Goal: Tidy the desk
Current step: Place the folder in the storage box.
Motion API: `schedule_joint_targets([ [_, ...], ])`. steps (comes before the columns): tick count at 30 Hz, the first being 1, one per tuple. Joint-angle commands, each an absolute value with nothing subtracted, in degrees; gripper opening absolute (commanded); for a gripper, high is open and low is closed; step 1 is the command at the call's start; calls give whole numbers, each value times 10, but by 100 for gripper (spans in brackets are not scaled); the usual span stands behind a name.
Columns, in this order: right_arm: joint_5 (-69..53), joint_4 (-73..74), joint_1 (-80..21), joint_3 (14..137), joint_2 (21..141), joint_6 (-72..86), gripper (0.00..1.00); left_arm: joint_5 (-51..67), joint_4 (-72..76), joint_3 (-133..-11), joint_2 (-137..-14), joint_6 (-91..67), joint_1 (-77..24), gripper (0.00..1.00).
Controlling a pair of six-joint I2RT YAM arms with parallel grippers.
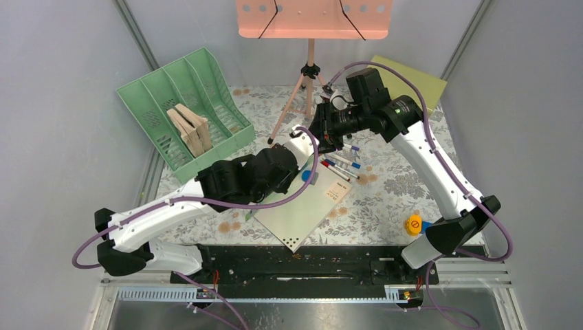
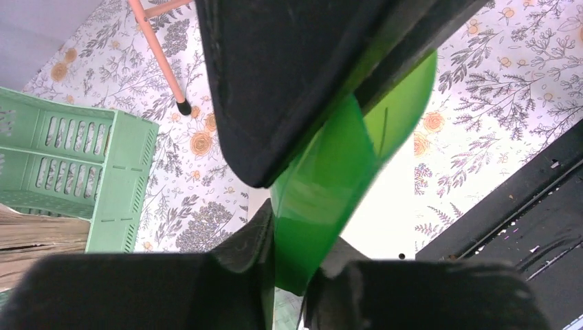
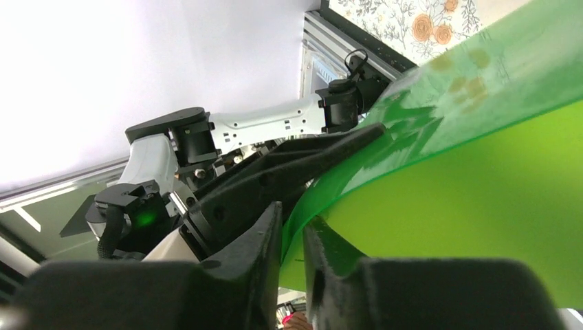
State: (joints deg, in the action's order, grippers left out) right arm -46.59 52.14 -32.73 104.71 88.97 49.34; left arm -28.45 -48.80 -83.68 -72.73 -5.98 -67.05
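1. Tabletop point(image 1: 399, 185), cluttered, lies under a green folder point(image 2: 323, 199) near its centre.
2. The left jaws and the right jaws each pinch a folder edge.
3. It looks light, floppy and slick, so the edges are the best hold.

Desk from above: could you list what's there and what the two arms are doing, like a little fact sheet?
Surface: floral-print desk
Left gripper: shut on a translucent green plastic folder
Right gripper: shut on the same folder
Rack: mint-green slotted file rack, far left
Markers: several capped pens lying right of the folder
Stand: pink metal music stand at the back
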Motion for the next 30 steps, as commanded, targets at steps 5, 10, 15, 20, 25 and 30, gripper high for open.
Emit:
schedule_joint_targets([
  [5,-482,479,-326,1052,834,481,43,-351,-484,-824,-687,-118,-659,0],
  [10,-436,478,-310,1048,807,465,65,-369,-484,-826,-665,-133,-659,0],
  [15,-390,473,-275,1038,773,444,82,-367,-484,-840,-642,-153,-659,0],
  [20,-391,458,-241,999,742,416,89,-348,-472,-851,-615,-180,-658,0],
  [25,-350,505,-203,941,695,336,99,-314,-432,-830,-584,-219,-643,0],
  [30,-371,500,-164,855,659,299,100,-207,-402,-811,-571,-280,-585,0],
])
